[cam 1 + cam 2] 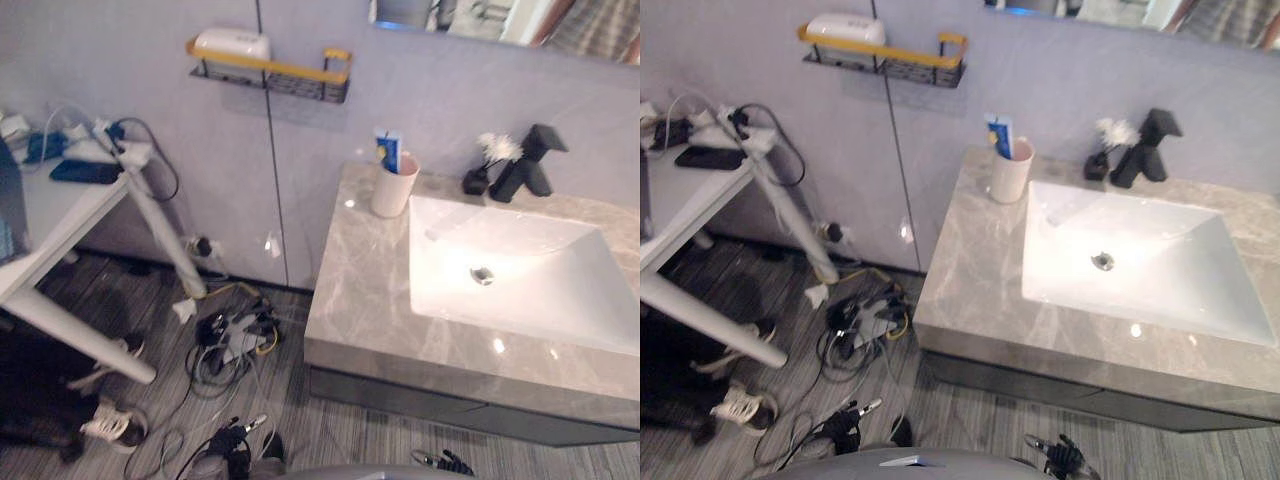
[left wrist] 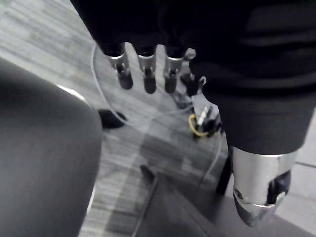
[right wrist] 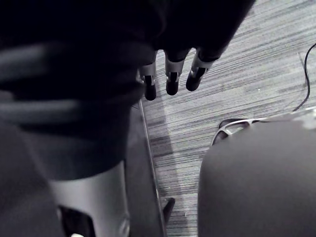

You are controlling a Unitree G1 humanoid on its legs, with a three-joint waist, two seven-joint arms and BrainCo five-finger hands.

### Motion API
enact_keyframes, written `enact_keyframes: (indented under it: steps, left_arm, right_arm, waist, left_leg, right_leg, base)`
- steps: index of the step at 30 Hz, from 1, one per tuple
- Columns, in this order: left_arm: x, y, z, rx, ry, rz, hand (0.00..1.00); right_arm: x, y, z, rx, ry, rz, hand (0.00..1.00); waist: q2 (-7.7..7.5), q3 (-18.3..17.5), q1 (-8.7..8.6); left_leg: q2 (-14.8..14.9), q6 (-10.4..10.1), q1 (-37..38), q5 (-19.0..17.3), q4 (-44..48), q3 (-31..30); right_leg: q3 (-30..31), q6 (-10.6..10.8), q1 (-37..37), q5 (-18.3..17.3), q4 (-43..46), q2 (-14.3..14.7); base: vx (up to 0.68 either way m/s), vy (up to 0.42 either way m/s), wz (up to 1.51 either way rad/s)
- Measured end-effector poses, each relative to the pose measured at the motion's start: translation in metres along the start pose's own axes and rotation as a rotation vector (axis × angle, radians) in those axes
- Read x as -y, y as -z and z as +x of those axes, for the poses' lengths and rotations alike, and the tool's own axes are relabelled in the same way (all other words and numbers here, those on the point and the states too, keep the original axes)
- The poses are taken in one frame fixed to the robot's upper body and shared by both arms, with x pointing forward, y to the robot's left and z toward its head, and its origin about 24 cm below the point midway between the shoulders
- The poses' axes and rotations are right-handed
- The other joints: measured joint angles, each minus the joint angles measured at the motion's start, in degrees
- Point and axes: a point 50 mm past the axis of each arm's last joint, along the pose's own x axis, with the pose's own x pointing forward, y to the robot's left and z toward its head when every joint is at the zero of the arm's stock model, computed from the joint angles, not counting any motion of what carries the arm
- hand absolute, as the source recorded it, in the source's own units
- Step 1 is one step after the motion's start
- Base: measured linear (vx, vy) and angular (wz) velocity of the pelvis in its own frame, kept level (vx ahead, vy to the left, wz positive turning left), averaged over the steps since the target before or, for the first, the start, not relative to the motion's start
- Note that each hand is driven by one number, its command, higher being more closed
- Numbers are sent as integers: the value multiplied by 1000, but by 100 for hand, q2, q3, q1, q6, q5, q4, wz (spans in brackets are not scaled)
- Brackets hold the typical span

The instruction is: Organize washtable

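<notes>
In the left eye view, a pale cup [image 1: 393, 186] carrying a blue-and-white tube [image 1: 389, 150] is standing at the back of the grey marble desk [image 1: 360, 300], just beside the white sink [image 1: 560, 310]. A black tap [image 1: 530, 160] and a small dark vase [image 1: 477, 180] are sitting behind the basin. In the right eye view, a yellow-railed wall rack [image 1: 880, 52] is hanging up and to the left of the desk. In the left wrist view, the left hand [image 2: 146, 66] is hanging over the floor, fingers relaxed and holding nothing. In the right wrist view, the right hand [image 3: 173, 74] is hanging likewise, empty. The approach seems to be the step in hand. It is best done by squaring up close to the desk before reaching, then taking the cup low so the tube is not tipping.
</notes>
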Motion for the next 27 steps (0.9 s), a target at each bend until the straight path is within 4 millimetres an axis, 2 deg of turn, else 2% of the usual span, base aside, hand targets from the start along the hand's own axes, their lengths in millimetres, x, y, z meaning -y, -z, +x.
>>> enact_keyframes:
  steps: [1, 2, 3, 4, 5, 6, 7, 8, 9, 10, 12, 13, 15, 16, 17, 19, 20, 21, 22, 23, 24, 25, 26, 27]
  left_arm:
    - [0, -1, 0, 6, -2, -5, 0]
    - [2, -3, 0, 18, -4, -14, 0]
    - [5, -4, 0, 23, -9, -38, 0]
    - [5, -6, 0, 33, -12, -63, 0]
    - [6, -13, 1, 56, -12, -89, 0]
    - [4, -12, 0, 56, -26, -109, 0]
    - [3, -7, -1, 45, -30, -108, 0]
    - [4, 1, -2, 28, -30, -112, 0]
    - [8, 5, -3, 10, -20, -106, 0]
    - [8, 6, -3, 5, -19, -104, 0]
    - [6, 2, -2, 16, -24, -97, 0]
    - [3, -1, -1, 25, -32, -90, 0]
    - [3, 0, -1, 23, -31, -63, 0]
    - [7, -1, -1, 25, -16, -34, 0]
    - [9, -2, -1, 32, -4, -3, 0]
    - [9, -5, -1, 48, 6, 42, 0]
    - [11, -6, -1, 54, 16, 68, 0]
    - [12, -8, 0, 59, 20, 75, 0]
    - [11, -10, 0, 60, 18, 82, 0]
    - [11, -9, 1, 53, 15, 93, 0]
    - [10, -6, 0, 44, 14, 101, 0]
    - [12, -4, 0, 38, 19, 101, 0]
    - [11, -4, 0, 37, 16, 102, 0]
    - [4, -3, -1, 30, 0, 79, 0]
  right_arm:
    - [0, -2, 0, 6, 0, -1, 0]
    - [3, -10, 2, 28, 7, -9, 0]
    - [3, -17, 3, 47, 7, -14, 0]
    - [0, -18, 3, 48, -1, -12, 0]
    - [-1, -20, 3, 54, -4, -11, 0]
    - [0, -21, 3, 65, 0, -3, 0]
    - [2, -21, 2, 70, 2, -3, 0]
    - [6, -20, 1, 77, 12, -4, 0]
    - [10, -25, 1, 97, 18, -5, 0]
    - [9, -25, 1, 97, 17, -5, 0]
    - [2, -22, 1, 85, 2, 2, 0]
    - [-4, -22, 2, 82, -14, 9, 0]
    - [-7, -21, 2, 82, -20, 13, 0]
    - [-7, -21, 2, 81, -19, 13, 0]
    - [-6, -22, 2, 82, -18, 13, 0]
    - [-8, -25, 2, 87, -21, 15, 0]
    - [-10, -27, 3, 93, -24, 20, 0]
    - [-10, -29, 3, 96, -23, 18, 0]
    - [-9, -32, 3, 102, -23, 16, 0]
    - [-9, -32, 3, 103, -23, 17, 0]
    - [-10, -32, 3, 104, -25, 15, 0]
    - [-9, -35, 4, 110, -23, 10, 0]
    - [-10, -35, 4, 111, -27, 3, 0]
    - [-11, -29, 3, 94, -30, 7, 0]
  waist:
    - [18, 32, 1]
    - [147, 119, 7]
    - [182, 168, 0]
    - [105, 233, 28]
    - [98, 299, 49]
    - [157, 285, 45]
    - [211, 245, 40]
    - [352, 185, -30]
    - [499, 121, -48]
    - [491, 99, -37]
    - [332, 63, -29]
    - [228, 77, 9]
    - [211, 69, -4]
    - [197, 64, -3]
    - [202, 42, -9]
    - [156, 3, -3]
    - [128, -9, -19]
    - [149, 2, -9]
    - [159, 42, -30]
    - [181, 54, -44]
    - [239, 61, -70]
    - [396, 67, -32]
    - [372, 59, -28]
    - [252, -1, -2]
  left_leg:
    - [0, 2, -47, -18, 64, -32]
    - [19, 1, -196, -23, 221, -116]
    - [15, -101, -268, -64, 234, -179]
    - [-18, -35, -352, -173, 497, -196]
    - [-28, 123, -565, -529, 1240, -226]
    - [48, 127, -869, -1357, 3194, -254]
    - [140, -5, -820, -1537, 3562, -317]
    - [356, -268, -587, -1819, 3740, -581]
    - [422, -533, -433, -2142, 3416, -911]
    - [421, -422, -389, -2265, 3245, -937]
    - [259, -411, -311, -2288, 2702, -1033]
    - [213, -307, -312, -2219, 2526, -999]
    - [106, -161, -168, -2115, 2313, -901]
    - [-52, -41, -38, -2005, 2116, -769]
    - [-201, 77, -39, -1887, 1888, -632]
    - [-383, 157, -146, -1764, 1680, -444]
    - [-510, 222, -381, -1688, 1756, -233]
    - [-515, 265, -483, -1662, 1834, -169]
    - [-501, 320, -535, -1638, 1922, -29]
    - [-433, 381, -458, -1599, 1843, 53]
    - [-260, 477, -240, -1469, 1500, 279]
    - [-81, 553, -118, -1365, 1264, 469]
    - [44, 561, -76, -1341, 1218, 622]
    - [134, 573, -5, -1335, 1176, 861]
  right_leg:
    - [-8, 0, -6, 0, 6, 2]
    - [-25, 8, -64, -5, 33, 13]
    - [-56, 28, -128, -17, 13, -57]
    - [-65, 133, -174, -64, 38, -156]
    - [-52, 230, -196, -70, 95, -215]
    - [53, 273, -160, -40, 189, -303]
    - [110, 305, -129, -14, 174, -287]
    - [215, 355, -82, 38, 149, -191]
    - [274, 395, -143, 99, 184, -79]
    - [323, 381, -220, 155, 180, -63]
    - [402, 380, -520, 325, 183, -118]
    - [465, 358, -641, 483, 235, -185]
    - [547, 409, -683, 660, 255, -309]
    - [689, 474, -713, 699, 265, -490]
    - [828, 548, -862, 743, 275, -662]
    - [1013, 672, -1185, 811, 263, -853]
    - [1190, 698, -1584, 819, 224, -957]
    - [1266, 656, -1694, 836, 226, -962]
    - [1303, 262, -1775, 843, 217, -953]
    - [1296, -280, -1758, 576, 207, -868]
    - [1203, -1016, -1695, -151, 221, -703]
    - [1064, -693, -1748, -66, 677, -642]
    - [910, -532, -1926, 34, 1464, -574]
    - [589, -510, -1929, -23, 2529, -512]
  base:
    - [-169, -13, 39]
    - [-185, 30, 17]
    - [-188, 43, 5]
    - [-68, 33, -15]
    - [306, 1, -40]
    - [430, -23, -45]
    - [543, -19, -52]
    - [377, 13, -31]
    - [318, 81, -21]
    - [215, 153, -1]
    - [133, 144, -1]
    - [93, 150, -15]
    - [83, 149, -27]
    - [58, 149, -42]
    - [-15, 154, -47]
    - [-160, 132, -49]
    - [-194, 127, -53]
    - [-177, 140, -59]
    - [-106, 81, -53]
    - [-64, 88, -74]
    - [37, 33, -80]
    - [110, 0, -90]
    - [87, 38, -101]
    - [32, 56, -89]
